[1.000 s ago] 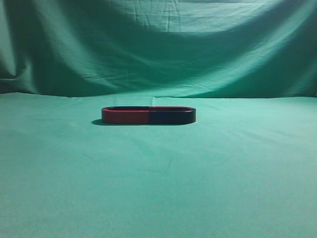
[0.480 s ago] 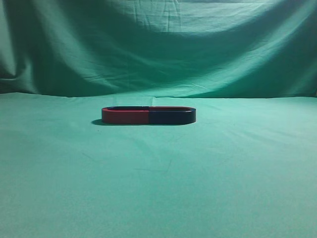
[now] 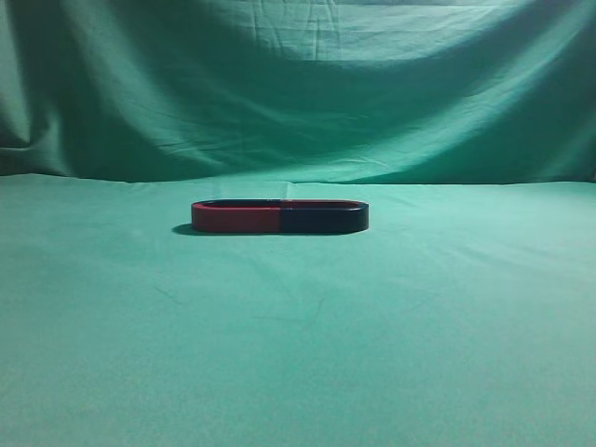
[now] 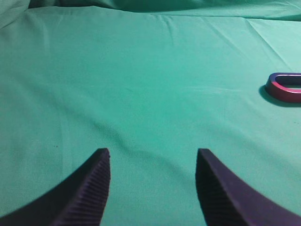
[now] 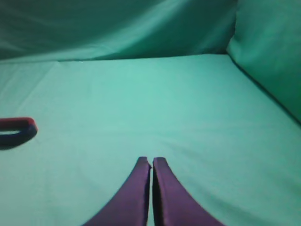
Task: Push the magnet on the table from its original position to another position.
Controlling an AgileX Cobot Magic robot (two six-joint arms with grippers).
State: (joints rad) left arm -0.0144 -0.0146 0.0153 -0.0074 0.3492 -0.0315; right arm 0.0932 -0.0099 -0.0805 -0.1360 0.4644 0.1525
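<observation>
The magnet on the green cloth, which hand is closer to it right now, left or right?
Hard to call; neither clearly. The magnet sits at the far right edge of the left wrist view, well off from the open left hand, and at the far left edge of the right wrist view, equally off from the shut right hand.

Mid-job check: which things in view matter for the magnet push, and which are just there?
Job:
- magnet, red and dark halves, flat on the table
- left gripper, open, holding nothing
- right gripper, shut, holding nothing

Just there:
- green cloth over the table
- green backdrop behind it
</observation>
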